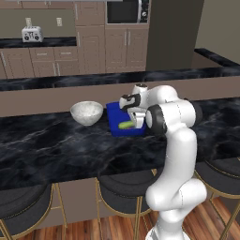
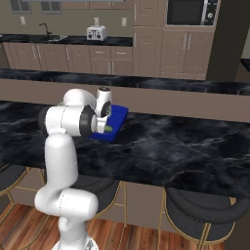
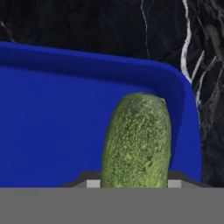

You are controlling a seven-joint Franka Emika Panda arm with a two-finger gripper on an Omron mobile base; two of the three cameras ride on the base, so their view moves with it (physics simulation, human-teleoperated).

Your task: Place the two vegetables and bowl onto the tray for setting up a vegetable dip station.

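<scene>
The blue tray [image 1: 114,117] [image 2: 118,114] [image 3: 52,131] lies on the black marble counter. The yellow-green vegetable [image 1: 125,124] [image 2: 109,129] [image 3: 138,140] sits low over the tray's near part, close to one corner of the rim. My gripper [image 1: 137,123] [image 2: 104,127] [image 3: 134,183] points down over the tray, shut on that vegetable, with a fingertip pressed against each side. The white speckled bowl [image 1: 86,112] stands on the counter just left of the tray, upright and empty. The orange carrot-like piece is out of view.
A raised brown ledge [image 1: 56,101] runs behind the counter, right past the tray. Black stools [image 1: 122,190] stand under the counter's near edge. A toaster [image 1: 32,33] and a microwave [image 1: 126,11] are on the far kitchen wall.
</scene>
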